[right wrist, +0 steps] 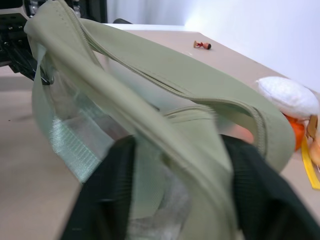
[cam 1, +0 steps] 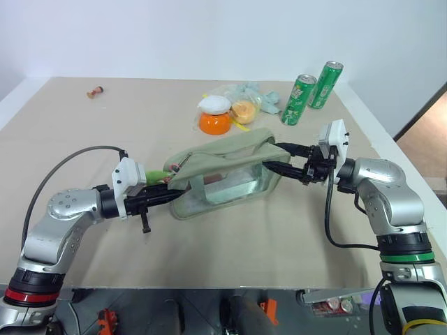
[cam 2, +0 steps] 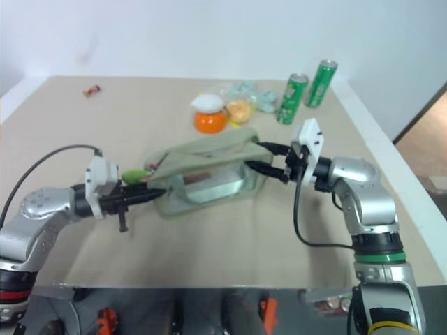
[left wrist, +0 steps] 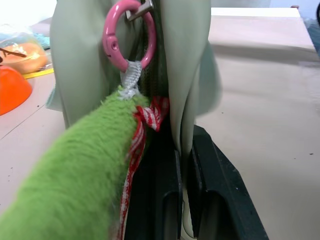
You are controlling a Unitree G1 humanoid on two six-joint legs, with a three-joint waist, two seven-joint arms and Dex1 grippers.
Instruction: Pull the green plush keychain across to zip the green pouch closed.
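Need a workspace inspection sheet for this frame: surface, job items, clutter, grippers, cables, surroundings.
Surface: beige table, bare around the pouch.
Job's things: green pouch lies mid-table between the arms, its zipper gaping at the right end; green plush keychain hangs from a pink clip at the pouch's left end.
Clutter: two green cans far right; orange bowl with a white lump on it, beside a plastic bag of snacks; small figure far left.
Grippers: left gripper shut on the pouch's fabric edge beside the keychain; right gripper has fingers either side of the pouch's right end, grip uncertain.
Cables: a black cable loops at each wrist.
Surroundings: white wall behind.
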